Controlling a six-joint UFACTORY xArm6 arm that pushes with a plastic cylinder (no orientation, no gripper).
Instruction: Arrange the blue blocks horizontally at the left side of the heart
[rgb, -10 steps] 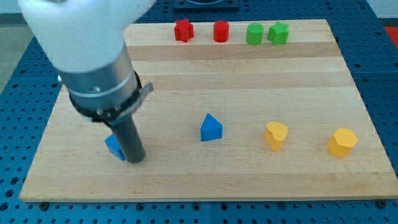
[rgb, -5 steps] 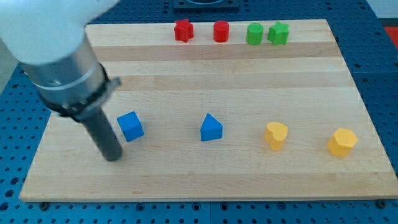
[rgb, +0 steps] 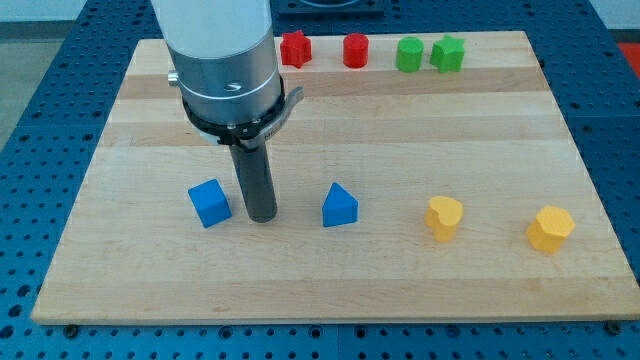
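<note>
Pincer parts are not fitted to this arm, so no open or closed state can be given. A dark rod (rgb: 253, 180) is carried instead, and my tip (rgb: 262, 216) is set down on the table (rgb: 330, 290).

My tip is placed between the two blue blocks. The blue cube (rgb: 209, 203) lies just beside it on the view's left, with a narrow gap and no touch. The blue triangular block (rgb: 339, 205) lies farther off on the view's right. The yellow heart (rgb: 444, 217) is found beyond that, again to the right. Both blue blocks are thus already on the heart's left, in a rough line across the view. The spot between them is judged to suit a nudge of either block to tidy the row.

A second yellow block (rgb: 550, 228) lies well off to the right; its shape cannot be made out surely. Far toward the view's top, a red star (rgb: 294, 48), a red cylinder (rgb: 355, 49), a green cylinder (rgb: 408, 53) and a green star (rgb: 447, 53) are lined up.

The arm's upper part is cut off by the view's top edge. A strip of table behind its grey housing (rgb: 230, 80) is hidden. Whether my tip truly touches the wood cannot be told.
</note>
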